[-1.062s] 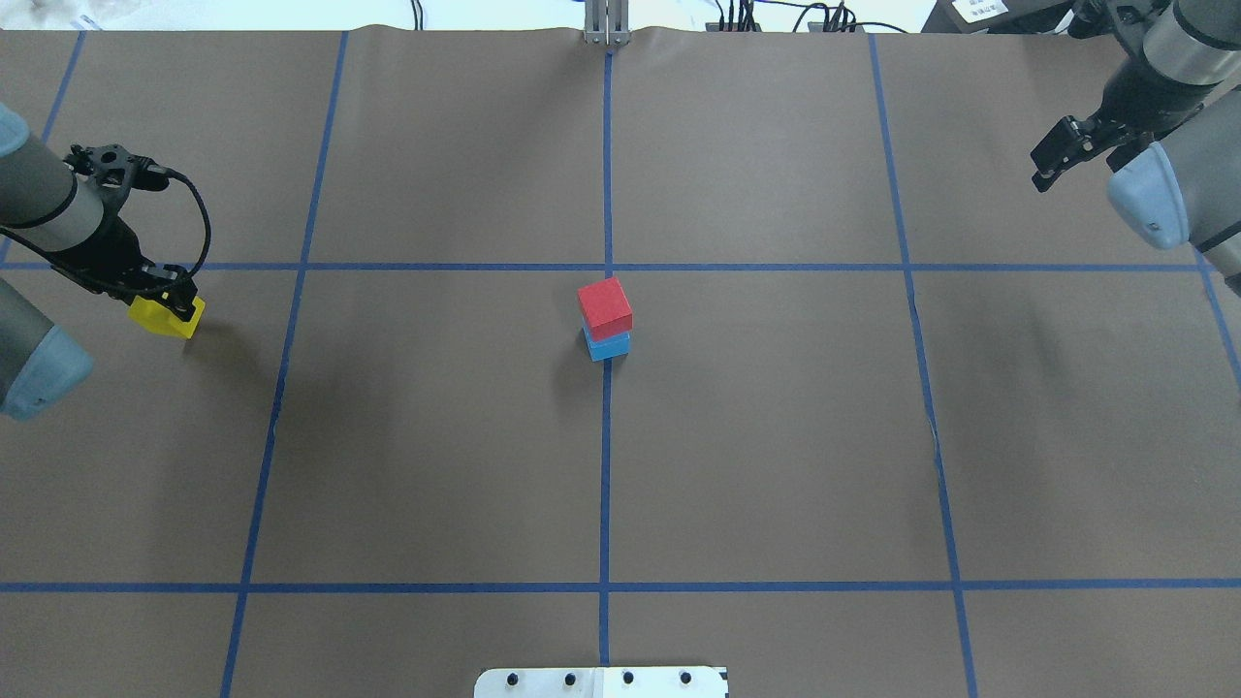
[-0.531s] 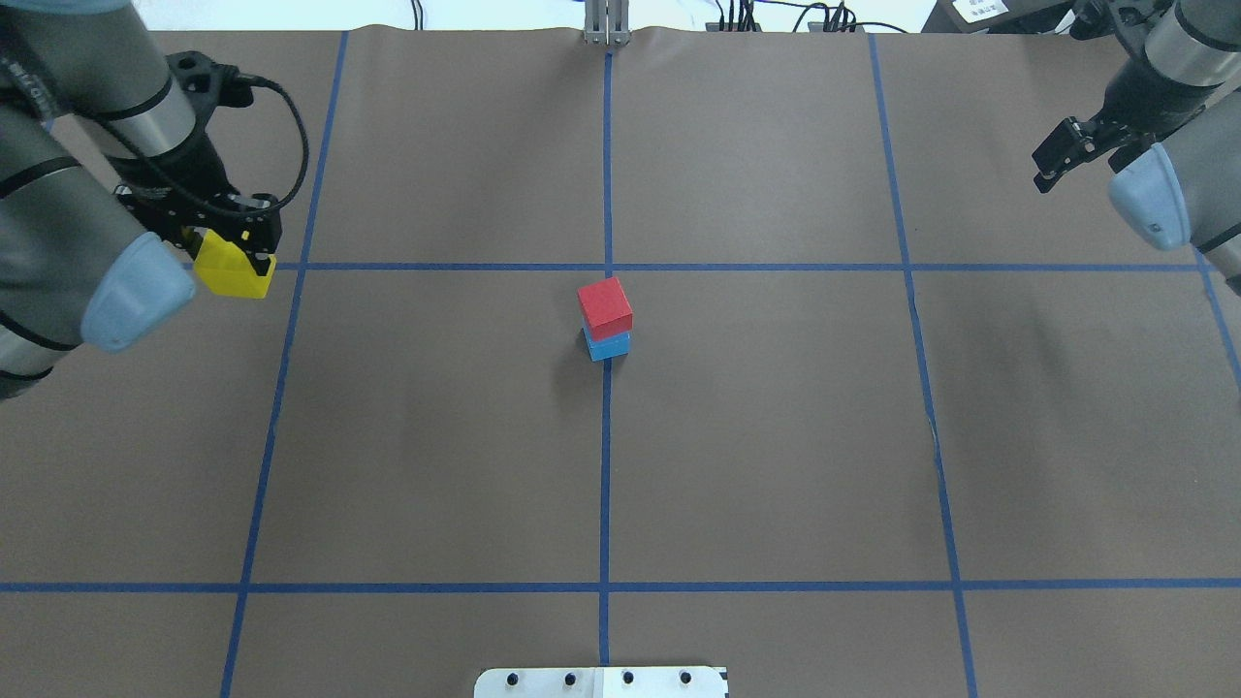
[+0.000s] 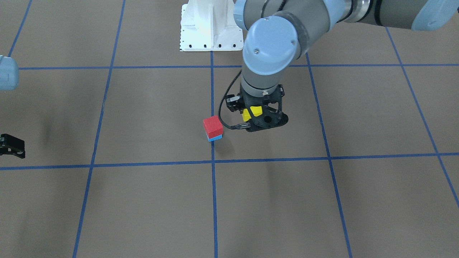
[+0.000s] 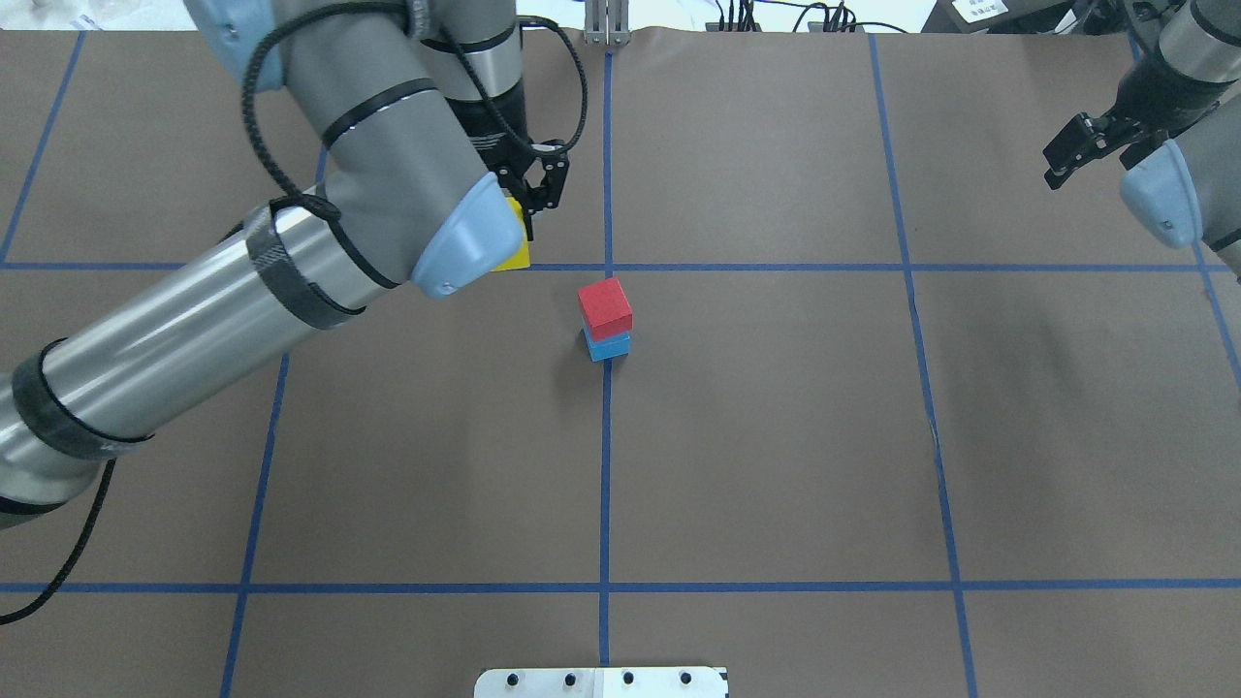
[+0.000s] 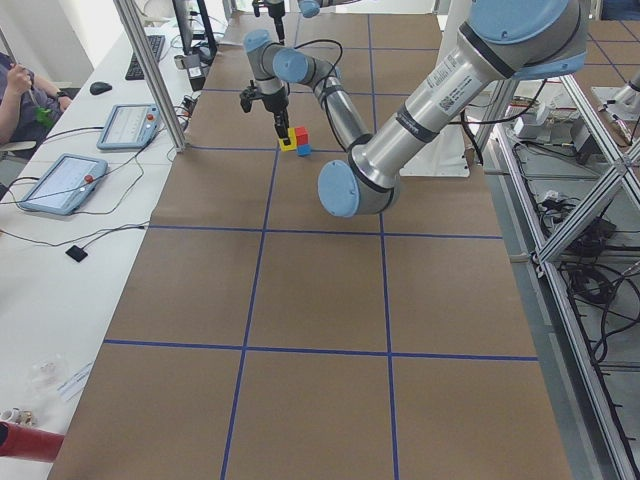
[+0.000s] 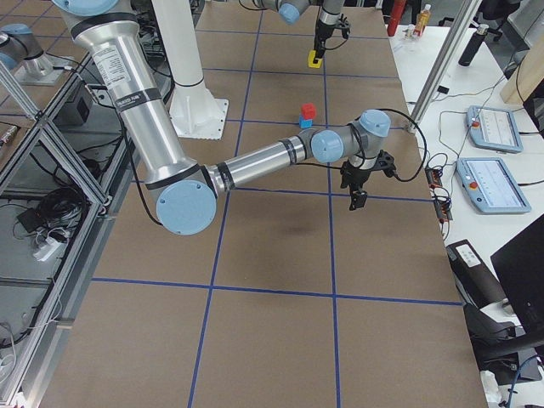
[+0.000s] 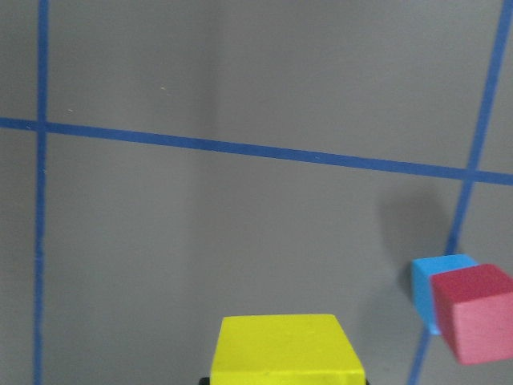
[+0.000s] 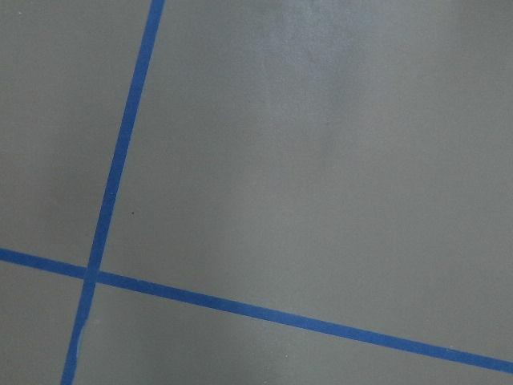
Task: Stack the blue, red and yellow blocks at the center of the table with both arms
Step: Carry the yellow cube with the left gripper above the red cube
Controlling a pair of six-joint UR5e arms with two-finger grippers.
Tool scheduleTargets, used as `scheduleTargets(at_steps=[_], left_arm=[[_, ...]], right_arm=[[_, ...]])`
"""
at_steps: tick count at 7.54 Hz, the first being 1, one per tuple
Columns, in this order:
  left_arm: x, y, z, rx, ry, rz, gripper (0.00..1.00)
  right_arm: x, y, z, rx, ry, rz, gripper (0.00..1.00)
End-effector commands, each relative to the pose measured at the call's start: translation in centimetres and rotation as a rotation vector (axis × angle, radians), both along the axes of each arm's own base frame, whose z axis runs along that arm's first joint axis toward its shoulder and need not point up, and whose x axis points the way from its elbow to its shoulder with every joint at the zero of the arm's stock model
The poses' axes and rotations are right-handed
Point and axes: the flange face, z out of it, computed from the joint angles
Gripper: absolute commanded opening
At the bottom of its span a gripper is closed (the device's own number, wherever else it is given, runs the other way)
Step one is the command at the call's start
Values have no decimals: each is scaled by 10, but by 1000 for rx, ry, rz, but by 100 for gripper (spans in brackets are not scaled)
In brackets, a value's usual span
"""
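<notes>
Front-facing view: left hand (image 3: 261, 120) clenched on the yellow block (image 3: 255, 110), at 2 o'clock of the red block (image 3: 213, 125), which sits on the blue block (image 3: 215, 137) at bench (image 3: 143, 200) centre. Overhead: yellow block at 10 o'clock of the stack; right hand (image 4: 1074, 153) well apart at 2 o'clock, grip unreadable. Left wrist view: stack at 3 o'clock of the yellow block.

White bolted metal pedestal (image 3: 211, 28), one. White side bench (image 5: 60, 290) carrying two tablet-style pendants (image 5: 130, 125) (image 5: 60, 182), a keyboard (image 5: 142, 57), a mouse (image 5: 99, 87), a small black item on a lead (image 5: 76, 253) and a red cylinder (image 5: 25, 440) at the near corner. Aluminium frame post (image 5: 150, 70). Seated person (image 5: 18, 95), partly in view. Loose cables (image 5: 590, 290) under the frame. Bottle (image 6: 424, 17) beside the far bench.
</notes>
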Motion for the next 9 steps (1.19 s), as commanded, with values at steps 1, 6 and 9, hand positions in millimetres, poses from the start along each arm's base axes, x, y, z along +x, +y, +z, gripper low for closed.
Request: scheduleTargets(at_steps=[1, 6, 9], left_arm=[[54, 18, -25, -75, 32, -73, 0], [103, 8, -2, -132, 58, -140, 0], [101, 3, 6, -116, 42, -153, 0]], right_arm=[[2, 0, 1, -2, 1, 3, 100], [2, 1, 3, -2, 1, 1, 100], [1, 1, 5, -5, 2, 0, 100]])
